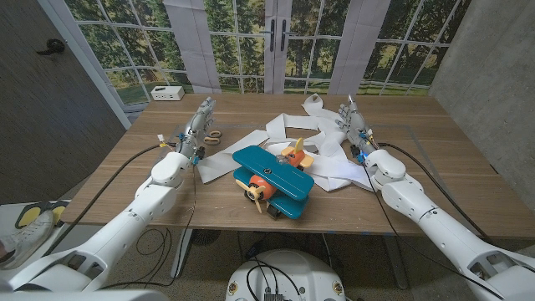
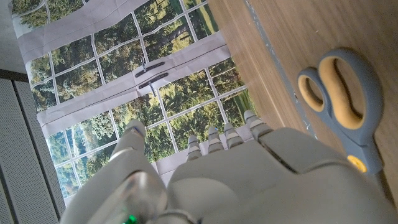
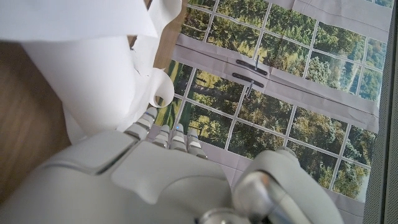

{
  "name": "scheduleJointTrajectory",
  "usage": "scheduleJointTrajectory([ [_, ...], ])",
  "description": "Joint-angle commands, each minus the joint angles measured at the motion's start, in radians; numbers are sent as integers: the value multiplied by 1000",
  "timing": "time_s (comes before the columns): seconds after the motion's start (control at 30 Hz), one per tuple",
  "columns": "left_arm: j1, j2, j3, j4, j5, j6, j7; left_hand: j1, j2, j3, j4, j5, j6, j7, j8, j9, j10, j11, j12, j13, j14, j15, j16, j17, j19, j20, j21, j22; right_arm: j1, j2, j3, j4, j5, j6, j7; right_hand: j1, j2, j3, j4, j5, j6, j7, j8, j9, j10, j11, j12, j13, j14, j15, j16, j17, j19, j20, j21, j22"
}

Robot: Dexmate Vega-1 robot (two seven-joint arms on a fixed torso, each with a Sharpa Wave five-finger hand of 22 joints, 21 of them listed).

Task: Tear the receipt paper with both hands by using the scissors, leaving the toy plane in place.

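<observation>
A long white receipt paper (image 1: pixel 297 134) lies crumpled across the middle of the table, curling up at its far end (image 3: pixel 106 68). The scissors (image 1: pixel 212 136), with grey and yellow handles (image 2: pixel 339 99), lie on the wood just right of my left hand (image 1: pixel 195 125). That hand stands with its fingers straight and apart, holding nothing. My right hand (image 1: pixel 355 125) stands beside the paper's right edge, fingers up and apart, empty. A teal and orange toy plane (image 1: pixel 272 180) sits on the paper near the table's front.
A small white box (image 1: pixel 167 94) stands at the table's far left corner. Bare wood (image 1: pixel 435 142) stretches to the right of my right hand. A window backdrop hangs behind the table.
</observation>
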Motion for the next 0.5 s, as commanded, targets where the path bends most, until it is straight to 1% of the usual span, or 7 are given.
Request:
scheduleJointTrajectory([
  [0.03,-17,47,10,21,94,-26,37,12,1,8,1,8,9,-3,4,4,8,1,2,2,-7,-7,-1,5,-3,4,0,2,-27,15,1,-38,-23,5,-71,15,-2,-1,-7,3,9,3,6,5,13,2,9,6,5,2,4,2,2,6,0,3],
  [0.1,-12,49,6,16,93,-22,44,12,1,8,1,8,11,-5,4,4,9,1,2,2,-7,-8,-1,5,-3,4,0,2,-19,17,-5,-30,-31,10,-67,17,-1,-1,-8,3,8,3,5,5,13,1,9,6,6,1,4,2,2,5,0,3],
  [0.17,-8,51,4,10,103,-21,63,13,2,9,1,9,12,-5,4,4,11,1,2,2,-7,-8,-1,5,-3,2,0,2,-14,25,-6,-22,-29,15,-65,26,2,2,-13,1,-14,1,-5,5,16,-3,8,6,13,-9,5,1,6,0,0,3],
  [0.23,-9,57,7,8,132,-26,84,14,2,9,0,9,16,-3,4,4,12,1,2,2,-7,-9,-1,5,-3,1,-1,2,-6,20,-11,-14,-32,14,-49,31,3,3,-16,0,-14,-1,-5,4,25,-12,9,6,14,-17,4,1,7,-5,0,3],
  [0.37,-4,79,10,-22,176,-5,114,17,3,11,0,9,24,0,6,4,22,0,4,2,-6,-13,-2,5,-3,0,-1,2,-6,14,-12,-20,-42,13,-53,35,4,4,-19,-1,-16,-3,-6,4,26,-12,9,6,12,-24,3,1,8,-9,0,3],
  [0.43,2,82,8,-33,190,-5,131,20,4,12,-1,9,32,3,5,4,2,-3,-5,3,-7,-13,-3,5,-4,-1,-2,2,-11,-14,-17,-51,-93,-7,-94,57,3,9,-32,-4,-43,-2,-14,5,38,-11,10,6,27,-28,6,0,26,-8,5,2],
  [0.5,2,83,10,-30,210,-21,144,22,5,13,-1,9,28,4,3,5,-6,-4,-9,3,-6,-10,-3,5,-4,1,-3,2,-11,-18,-15,-44,-87,5,-75,68,2,12,-39,-5,-51,0,-15,5,44,-13,11,6,35,-29,8,0,32,-7,6,2],
])
